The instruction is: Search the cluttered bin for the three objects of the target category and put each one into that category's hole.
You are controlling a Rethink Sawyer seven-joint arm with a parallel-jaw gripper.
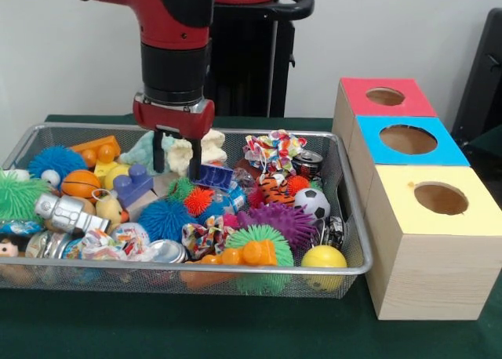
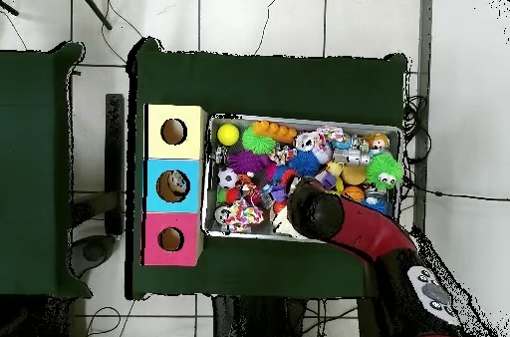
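Red and black, the claw (image 1: 173,149) hangs low over the far part of the wire bin (image 1: 354,218), and its two dark fingers (image 1: 158,153) stand apart, with a pale cream plush toy (image 1: 182,154) between them; I cannot tell if they touch it already, but they do not pinch it. Just beside the fingers lie a blue building brick (image 1: 213,175), a mint-coloured soft thing (image 1: 142,150) and a purple brick (image 1: 132,184), so a closing claw may catch a neighbour together with the plush, or push it aside. The plush is soft, and in my judgement it can slip or hang from one corner when lifted. Which category is the target I cannot say from the pictures; the candidates are mixed among spiky balls, a soccer ball (image 1: 317,202), a yellow ball (image 1: 323,257), an orange brick (image 1: 245,254) and a small can (image 1: 307,163). The bin is very full, so a lifted thing may drag others over the rim. On the green surface (image 1: 235,328) beside the bin stand three boxes in one row: the red box (image 1: 384,97), the blue box (image 1: 408,140) and the yellow box (image 1: 441,198), each with a round hole on top. In the overhead view the blue box seems to have something inside already. The holes are not wide, so a bulky toy may stick on the edge, and the neighbouring holes make a wrong drop easy.
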